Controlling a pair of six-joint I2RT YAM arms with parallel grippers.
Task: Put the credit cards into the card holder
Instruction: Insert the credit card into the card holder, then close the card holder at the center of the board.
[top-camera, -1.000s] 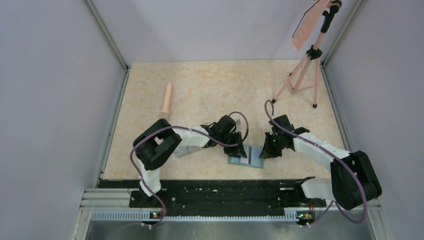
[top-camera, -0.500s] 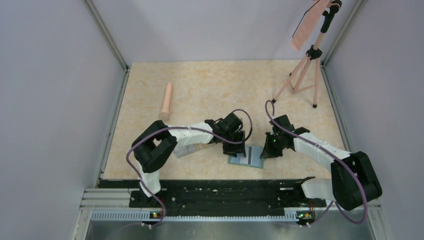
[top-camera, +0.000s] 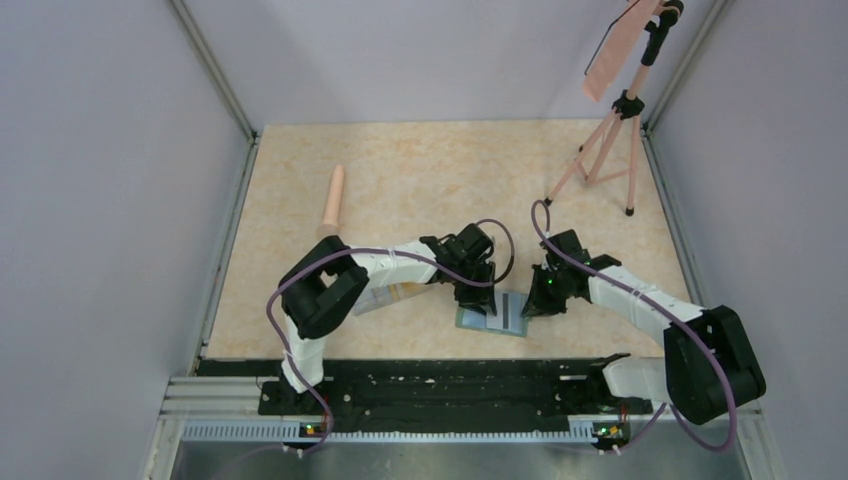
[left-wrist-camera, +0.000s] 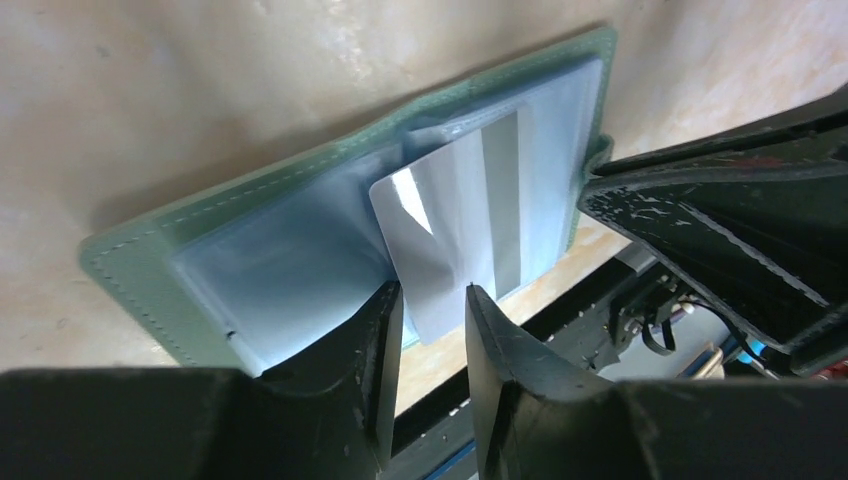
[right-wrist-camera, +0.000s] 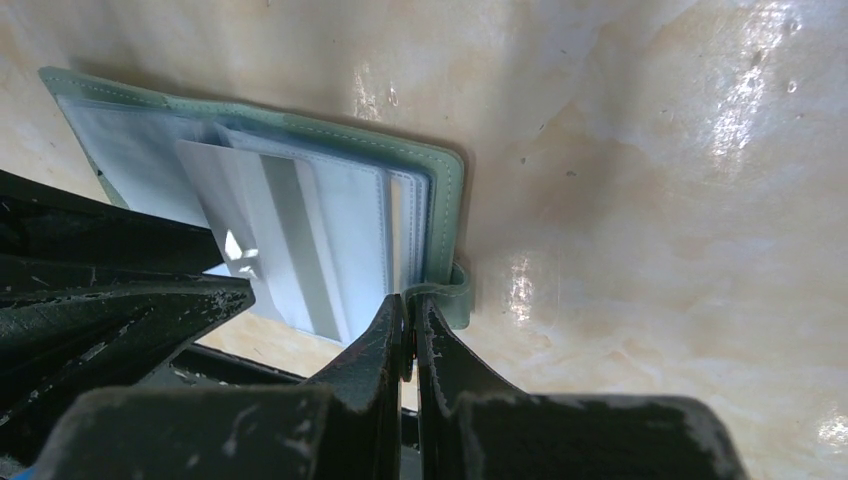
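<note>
I see the card holder (left-wrist-camera: 112, 262) lying open on the surface (top-camera: 420, 180), with a pale credit card (left-wrist-camera: 450, 230) lying slantwise across its clear pocket pages (left-wrist-camera: 270, 265). My left gripper (left-wrist-camera: 432, 310) is released, its fingers apart over the card's near end. My right gripper (right-wrist-camera: 405, 305) is clenched, its tips at the holder's edge beside the snap tab (right-wrist-camera: 458, 290); I cannot tell whether they pinch it.

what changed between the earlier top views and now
The left gripper turned slightly in place over the card holder, and its forearm swung farther out from the robot, uncovering more of a yellowish flat item. No grab or release shows. Unmoved: the right gripper, jaws shut on the holder's edge, and the pale card.
</note>
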